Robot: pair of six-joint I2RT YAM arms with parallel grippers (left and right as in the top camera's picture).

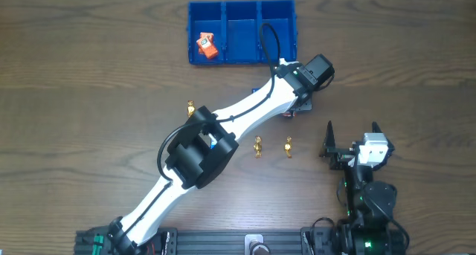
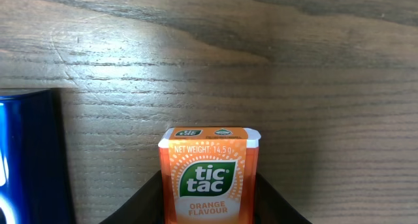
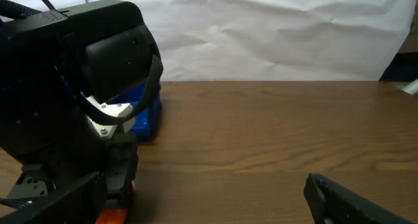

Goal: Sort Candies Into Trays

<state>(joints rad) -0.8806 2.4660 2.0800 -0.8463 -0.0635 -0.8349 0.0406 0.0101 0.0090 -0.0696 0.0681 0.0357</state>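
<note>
The small orange plastic candy box (image 2: 209, 178) is clamped upright by the left gripper (image 2: 209, 212), just beside the blue three-compartment plastic tray (image 1: 242, 4), ready for sorting. The right gripper (image 1: 352, 132) is held open, idle, at near right.

Table (image 1: 74, 76) matt wood grain; tray (image 1: 242, 32) glossy blue plastic; candy box (image 2: 209, 178) smooth orange plastic.

Lighting is diffuse and moderately bright. A pale sheen lies on the wooden table (image 2: 117, 41); shadows are soft and faint.
</note>
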